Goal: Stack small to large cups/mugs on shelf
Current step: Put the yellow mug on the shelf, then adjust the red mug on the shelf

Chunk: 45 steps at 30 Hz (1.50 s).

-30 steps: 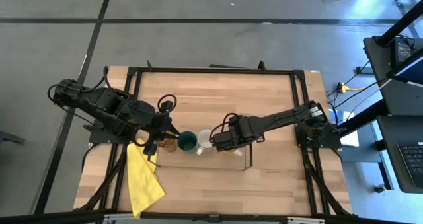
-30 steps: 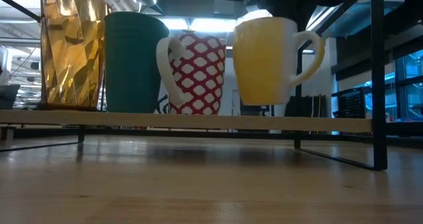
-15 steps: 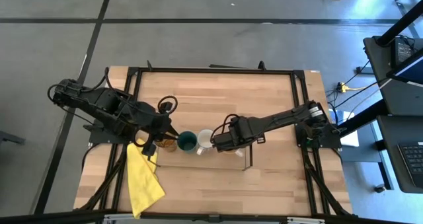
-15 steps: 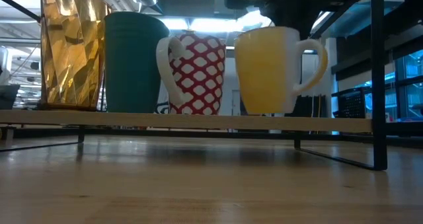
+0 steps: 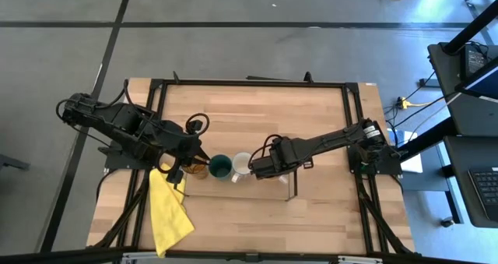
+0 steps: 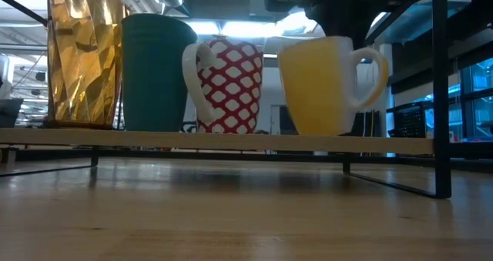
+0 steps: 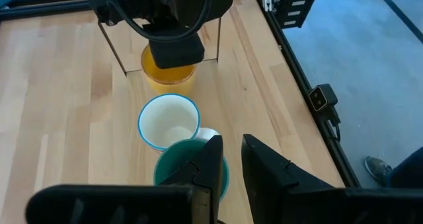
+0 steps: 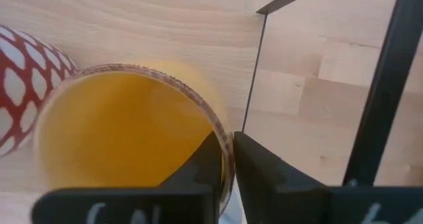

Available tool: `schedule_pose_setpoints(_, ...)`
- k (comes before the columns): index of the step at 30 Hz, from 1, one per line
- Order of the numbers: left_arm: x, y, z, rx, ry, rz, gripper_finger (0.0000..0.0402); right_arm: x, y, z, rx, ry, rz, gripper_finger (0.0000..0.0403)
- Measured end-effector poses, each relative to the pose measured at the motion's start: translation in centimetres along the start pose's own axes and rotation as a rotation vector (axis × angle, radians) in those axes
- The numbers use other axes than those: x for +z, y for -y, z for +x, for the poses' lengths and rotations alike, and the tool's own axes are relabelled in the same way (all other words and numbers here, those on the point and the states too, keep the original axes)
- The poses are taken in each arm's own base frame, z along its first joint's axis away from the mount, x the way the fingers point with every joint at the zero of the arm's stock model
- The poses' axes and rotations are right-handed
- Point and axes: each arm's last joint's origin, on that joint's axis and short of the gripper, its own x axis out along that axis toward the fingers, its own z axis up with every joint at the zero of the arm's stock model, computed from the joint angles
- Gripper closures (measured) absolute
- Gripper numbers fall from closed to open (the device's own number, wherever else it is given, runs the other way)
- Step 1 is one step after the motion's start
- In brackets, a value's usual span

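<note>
The orange mug sits at the right end of the shelf, base down on the board or v. nearly so, handle facing away from the row. It's last in line after the amber tumbler, green cup and red-and-white patterned mug, so the row looks complete; whether it truly runs small to large I can't confirm from the low view. There's a gap between the orange mug and the patterned mug.

The right gripper is right over it: in the right wrist view one finger is inside the rim and the other outside, pinching the wall w/ only a narrow gap. That rim grip suits lowering a mug straight down beside the black wire frame without knocking the neighbour. Looks like the pinch is just starting to ease, but release isn't clear, so I judge it as holding.

The left gripper waits by the tumbler end of the shelf, fingers close together w/ a slim gap, nothing held. A yellow cloth lies on the table near it.

Vs a sec ago: the orange mug was clearly above the board and a bit nearer the patterned mug; now it's lower and shifted slightly toward the wire frame. Other cups and the left arm unchanged
</note>
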Motion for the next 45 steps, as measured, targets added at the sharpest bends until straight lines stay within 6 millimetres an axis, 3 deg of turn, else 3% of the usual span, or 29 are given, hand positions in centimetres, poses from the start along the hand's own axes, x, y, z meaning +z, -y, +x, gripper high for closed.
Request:
schedule_pose_setpoints(12, -0.1, 0.0, 0.0, 0.001, -0.01, 0.001, 0.035, 0.0, 0.0, 0.0, 0.006, 0.015, 0.001, 0.031)
schedule_pose_setpoints(26, -0.5, 0.4, 0.0, -0.011, -0.047, 0.018, 0.035, -0.5, -0.7, 1.7, 0.053, -0.035, 0.008, 0.0342)
schedule_pose_setpoints(35, -0.5, 0.4, 0.0, -0.013, -0.044, 0.018, 0.035, 0.5, 0.0, -1.5, 0.042, 0.094, 0.005, 0.0335)
schedule_pose_setpoints(45, -0.5, 0.4, 0.0, -0.013, -0.042, 0.017, 0.035, 0.9, 0.1, -3.4, 0.081, 0.164, 0.007, 0.0313)
